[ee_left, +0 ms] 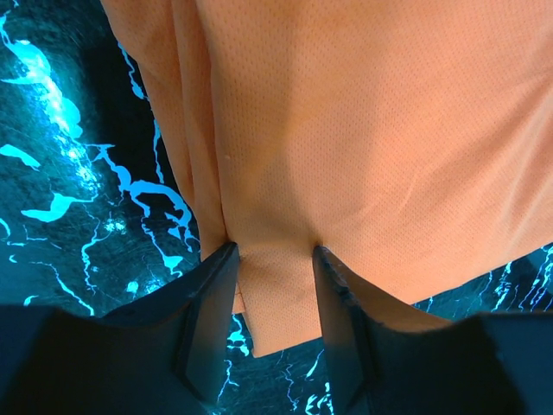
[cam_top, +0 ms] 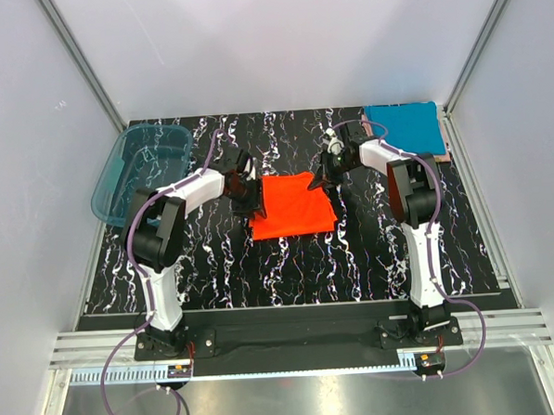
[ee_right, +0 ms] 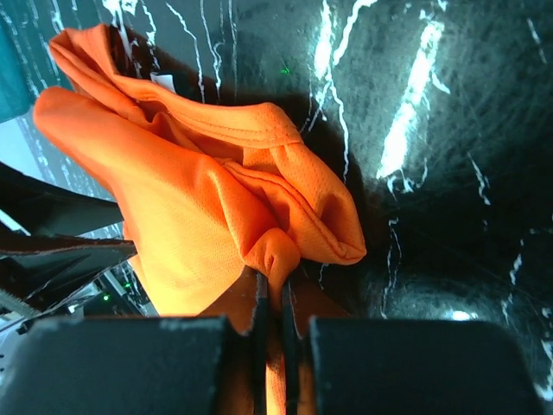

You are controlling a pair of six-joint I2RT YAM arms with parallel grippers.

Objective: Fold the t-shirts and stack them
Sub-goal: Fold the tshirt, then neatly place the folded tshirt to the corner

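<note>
The orange-red t-shirt [cam_top: 291, 207] lies partly folded in the middle of the black marbled table. My left gripper [cam_top: 249, 196] is at its left edge. In the left wrist view my left gripper [ee_left: 270, 259] is partly open, its jaws on either side of a flat corner of the shirt [ee_left: 363, 130]. My right gripper [cam_top: 321, 178] is at the shirt's far right corner. In the right wrist view my right gripper [ee_right: 275, 275] is shut on a bunched fold of the shirt [ee_right: 190, 199]. A teal blue folded t-shirt [cam_top: 404, 126] lies at the far right corner.
A translucent teal plastic tub [cam_top: 143, 168] stands at the far left of the table. A thin pinkish edge [cam_top: 445, 148] shows beside the blue shirt. White walls and aluminium frame posts enclose the table.
</note>
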